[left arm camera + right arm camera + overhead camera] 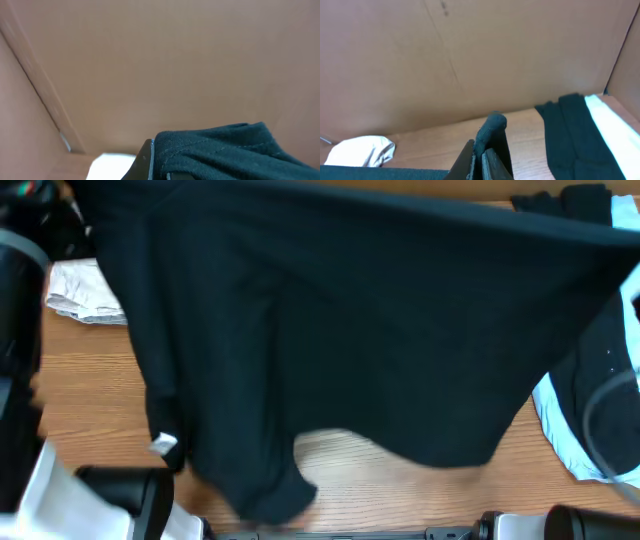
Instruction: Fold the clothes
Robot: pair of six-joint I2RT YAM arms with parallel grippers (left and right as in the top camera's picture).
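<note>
Overhead, left tool (pixel 159 165) and right tool (pixel 481 151) are clamping the black shirt (pixel 350 330) between them, holding it up over the table.

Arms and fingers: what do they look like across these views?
Left arm: black cylindrical links plus a white-grey section. Right gripper: two dark, flat, wedge-shaped fingers. The left finger that shows is equally dark. No markings can be made out.
</note>
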